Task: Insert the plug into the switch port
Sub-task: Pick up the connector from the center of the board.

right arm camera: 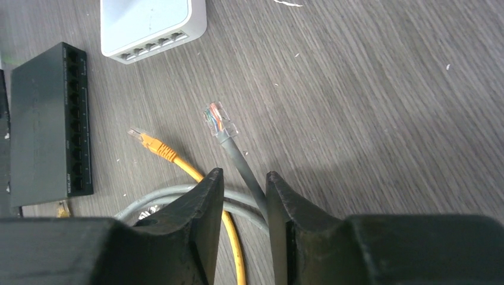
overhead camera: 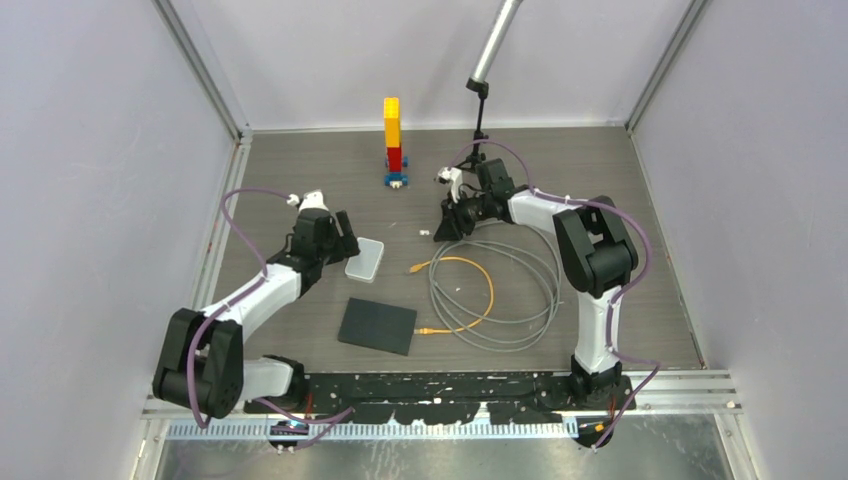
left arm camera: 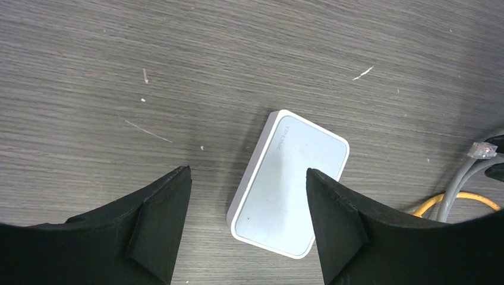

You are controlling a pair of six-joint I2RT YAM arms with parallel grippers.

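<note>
The white switch box [left arm camera: 291,178] lies flat on the table, and its row of ports [right arm camera: 154,47] shows in the right wrist view. My left gripper [left arm camera: 246,172] is open and empty, hovering over the box's near end; in the top view it [overhead camera: 345,245] sits at the box's [overhead camera: 365,259] left. The grey cable's clear plug [right arm camera: 220,120] lies short of the box. My right gripper [right arm camera: 243,173] straddles the grey cable [right arm camera: 241,163] behind the plug. Its jaws are narrowly apart, with the cable against the right finger [right arm camera: 279,196].
A yellow cable's plug [right arm camera: 145,141] lies next to the grey one. A black multi-port switch [right arm camera: 50,122] sits at the left, in front of the white box. Grey cable coils [overhead camera: 500,295] lie mid-table. A brick tower [overhead camera: 393,140] and a camera pole [overhead camera: 480,110] stand at the back.
</note>
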